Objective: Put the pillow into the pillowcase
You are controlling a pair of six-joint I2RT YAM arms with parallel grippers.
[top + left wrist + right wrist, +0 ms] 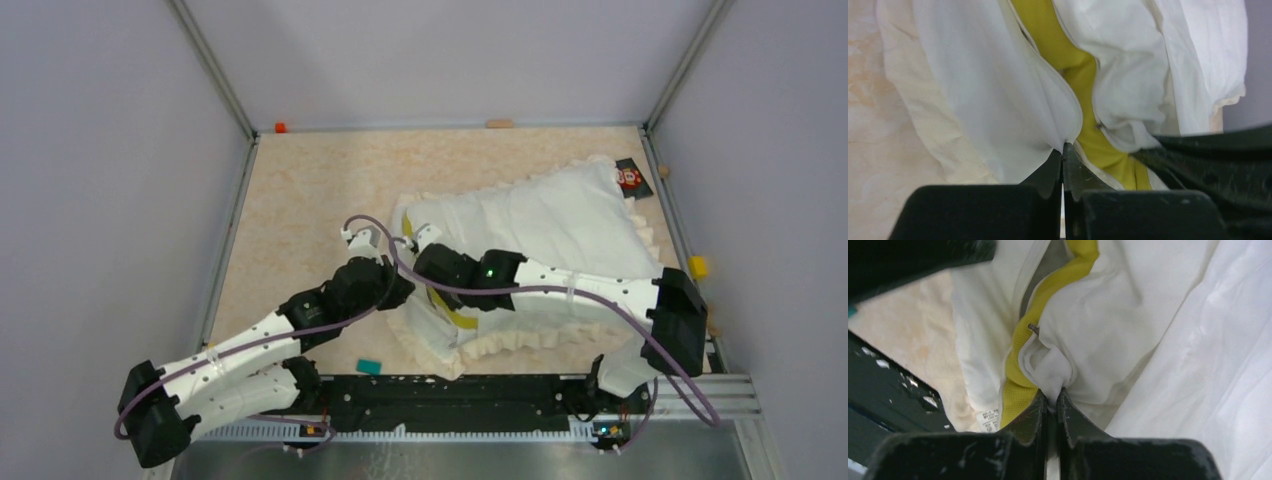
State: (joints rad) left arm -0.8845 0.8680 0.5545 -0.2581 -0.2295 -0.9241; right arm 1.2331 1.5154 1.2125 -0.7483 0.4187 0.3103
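Note:
The cream pillowcase (540, 215) with its frilly border lies at the right of the table. The pillow is mostly inside it; only its yellow band (455, 312) shows at the open left end. My left gripper (400, 285) is shut on the zippered edge of the pillowcase (988, 90), next to the pillow's yellow band (1083, 75), as the left wrist view (1063, 150) shows. My right gripper (425, 262) is shut on a fold of the pillowcase's other edge (1098, 325), beside the yellow band (1018, 385), as the right wrist view (1052, 395) shows. The two grippers are close together.
A small teal block (369, 367) lies near the front rail. A black card with a red mark (631, 178) sits at the pillowcase's far right corner. A yellow block (697, 267) lies by a side wall and an orange block (280, 127) by the back wall.

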